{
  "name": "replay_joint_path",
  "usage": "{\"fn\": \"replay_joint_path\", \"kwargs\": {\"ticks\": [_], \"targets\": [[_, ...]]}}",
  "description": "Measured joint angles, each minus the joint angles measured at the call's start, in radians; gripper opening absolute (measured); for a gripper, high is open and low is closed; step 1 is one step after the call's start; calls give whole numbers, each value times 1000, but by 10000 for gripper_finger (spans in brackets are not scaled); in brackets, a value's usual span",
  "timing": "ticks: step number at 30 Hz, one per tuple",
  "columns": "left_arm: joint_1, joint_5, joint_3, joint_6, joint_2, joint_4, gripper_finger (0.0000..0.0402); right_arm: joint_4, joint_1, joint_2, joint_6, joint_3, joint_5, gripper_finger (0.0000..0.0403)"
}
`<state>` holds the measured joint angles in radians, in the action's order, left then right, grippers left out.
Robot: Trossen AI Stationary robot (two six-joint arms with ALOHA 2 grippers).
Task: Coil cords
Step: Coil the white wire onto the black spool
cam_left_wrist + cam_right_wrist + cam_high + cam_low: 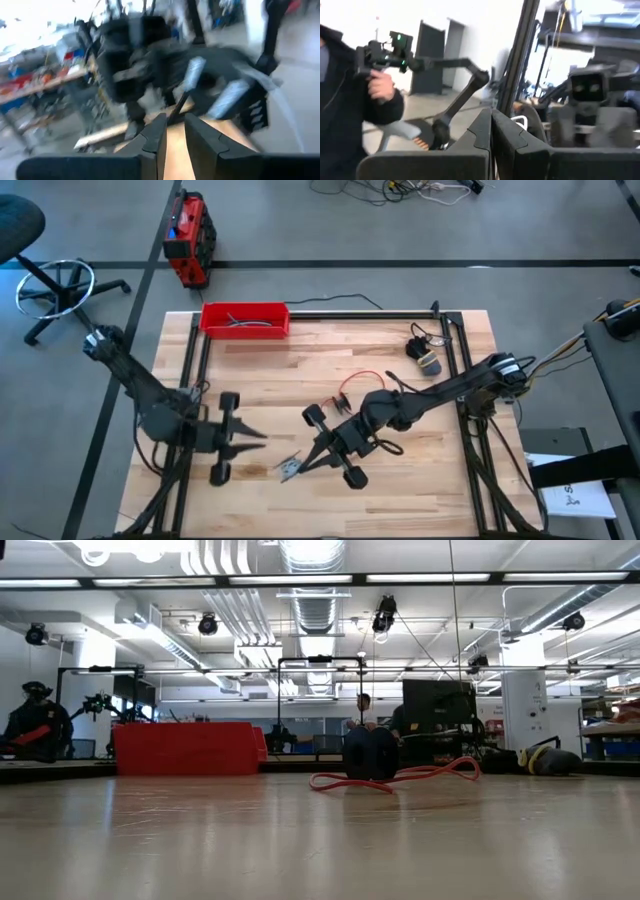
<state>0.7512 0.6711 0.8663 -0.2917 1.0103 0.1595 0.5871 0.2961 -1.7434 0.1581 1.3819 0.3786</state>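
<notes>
We have both arms low over the near half of the table (420, 480), tips pointing at each other across a small gap. The right gripper (300, 463) is the one in play: its fingers (485, 135) are pressed flat together, and the high view shows something pale and whitish at their tips, which we judge to be a bit of the white cord (289, 468), though we can't tell for sure that it's pinched. The left gripper (258, 440) sits just across from it, fingers (200, 142) drawn close with only a narrow slit between them, holding nothing that we can see. So the white cord lies right at the right jaws' tips and just ahead of the left jaws, with the right arm nearer. The red cord (362, 379) lies behind the right gripper, back along its arm toward the far side, a loose thin loop running roughly crosswise, and in the low view it lies flat on the wood in a slack squiggle around a dark round piece (369, 754). Neither cord looks coiled yet.
</notes>
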Motion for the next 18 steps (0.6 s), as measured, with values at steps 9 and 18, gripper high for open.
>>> {"fn": "replay_joint_path", "kwargs": {"ticks": [9,18], "targets": [[86,119,-168,-158,14,392,77,223,0,-76,-25,-7,-68,0],[87,171,-147,-168,-6,314,83,383,-10,-120,2,-18,-95,0]]}}
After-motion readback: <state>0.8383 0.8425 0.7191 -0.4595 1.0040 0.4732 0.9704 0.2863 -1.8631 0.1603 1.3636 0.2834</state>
